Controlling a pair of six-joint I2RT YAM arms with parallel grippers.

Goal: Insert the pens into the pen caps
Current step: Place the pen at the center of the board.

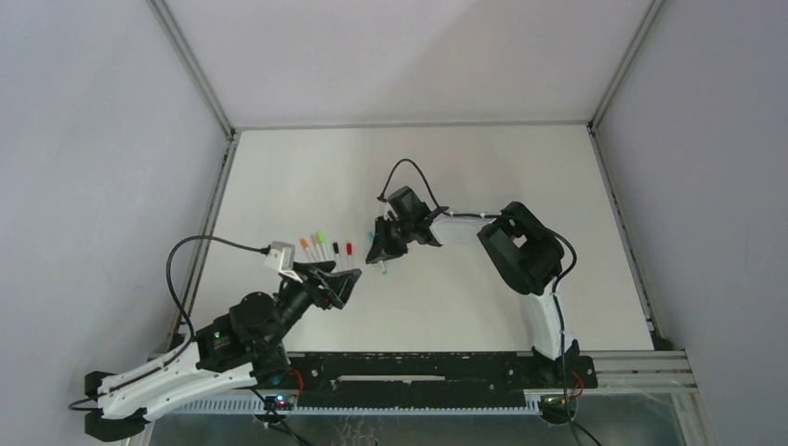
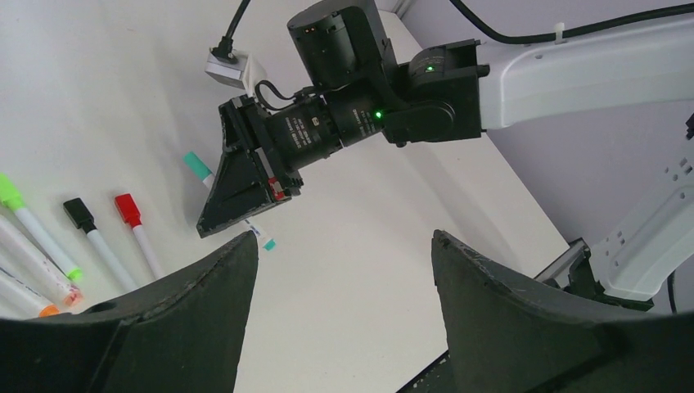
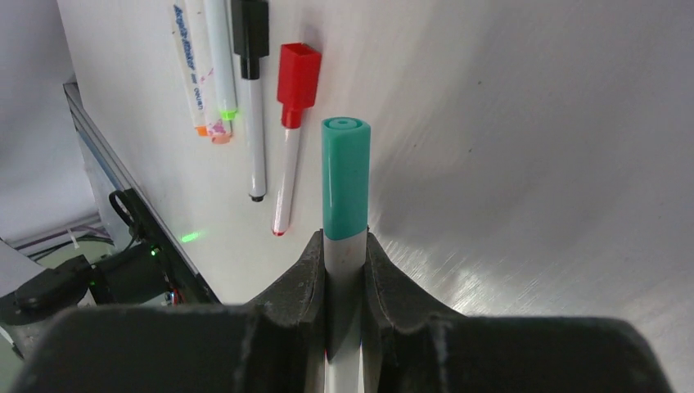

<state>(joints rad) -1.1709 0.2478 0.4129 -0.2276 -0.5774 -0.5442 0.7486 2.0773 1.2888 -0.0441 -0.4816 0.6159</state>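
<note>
R gripper (image 3: 344,246) clenched on teal pen (image 3: 344,368) barrel, mid-tabletop, teal cap (image 3: 345,176) already on; L gripper (image 2: 344,237) spread wide, empty, by other pens (image 1: 325,246) toward left edge; risk: cap maybe loosely seated; thin barrel could pivot in pinch, drop onto that row.

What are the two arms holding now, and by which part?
The right jaws are shut on the teal pen, gripping its white barrel just below the teal cap. The left jaws stand open and hold nothing.
</note>
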